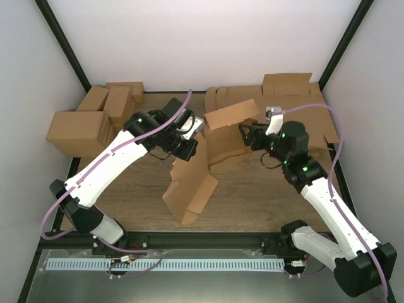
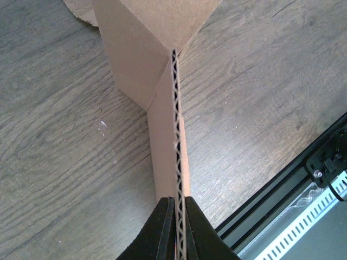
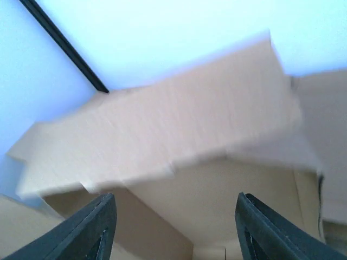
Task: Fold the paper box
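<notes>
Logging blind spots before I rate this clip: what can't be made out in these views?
Right wrist: motion blur smears the paper box. Its creases and tabs are unreadable, and contact with the open right gripper cannot be told.
Left wrist: the box runs off the top edge. Only some panels and the corrugated edge pinched by the left gripper show.
Top external: where each gripper meets the box is too small to see.

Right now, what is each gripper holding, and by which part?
Left gripper pinches the paper box by a panel's cut edge; right gripper is open, holding nothing.
</notes>
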### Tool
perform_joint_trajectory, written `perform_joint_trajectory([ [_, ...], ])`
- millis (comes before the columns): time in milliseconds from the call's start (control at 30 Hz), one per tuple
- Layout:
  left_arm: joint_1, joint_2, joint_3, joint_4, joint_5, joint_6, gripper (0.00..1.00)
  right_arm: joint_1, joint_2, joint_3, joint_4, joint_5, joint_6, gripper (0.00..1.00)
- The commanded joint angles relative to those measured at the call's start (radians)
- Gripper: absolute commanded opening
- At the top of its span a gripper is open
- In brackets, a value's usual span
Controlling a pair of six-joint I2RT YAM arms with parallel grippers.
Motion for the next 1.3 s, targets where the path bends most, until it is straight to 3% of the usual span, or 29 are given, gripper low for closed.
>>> perform_joint_trajectory([
  [0, -0.015, 0.025, 0.02, -0.009, -0.03, 0.023, 0.04, -0.005, 0.047, 0.259, -0.189, 0.085, -0.066, 0.63],
  [233, -0.038, 0.037, 0.045, -0.02, -0.059, 0.016, 0.04, -0.005, 0.178, 0.614, -0.441, 0.218, -0.039, 0.65],
  [333, -0.048, 0.037, 0.044, -0.021, -0.068, 0.014, 0.04, -0.012, 0.247, 0.735, -0.495, 0.253, -0.037, 0.79],
  [500, -0.058, 0.036, 0.042, -0.015, -0.075, 0.005, 0.04, -0.027, 0.53, 1.13, -0.819, 0.293, -0.001, 0.89],
  [600, -0.062, 0.041, 0.046, -0.014, -0.077, 0.005, 0.04, -0.037, 0.63, 1.241, -0.932, 0.306, 0.042, 0.92],
  [867, -0.075, 0.043, 0.05, -0.012, -0.089, 0.003, 0.04, -0.064, 0.639, 1.102, -0.918, 0.132, 0.093, 0.89],
  [1033, -0.081, 0.041, 0.051, -0.011, -0.094, -0.001, 0.04, -0.065, 0.628, 1.058, -0.939, 0.118, 0.106, 0.87],
  [1267, -0.09, 0.048, 0.049, 0.003, -0.103, -0.02, 0.04, -0.064, 0.491, 0.803, -0.823, 0.048, 0.14, 0.67],
])
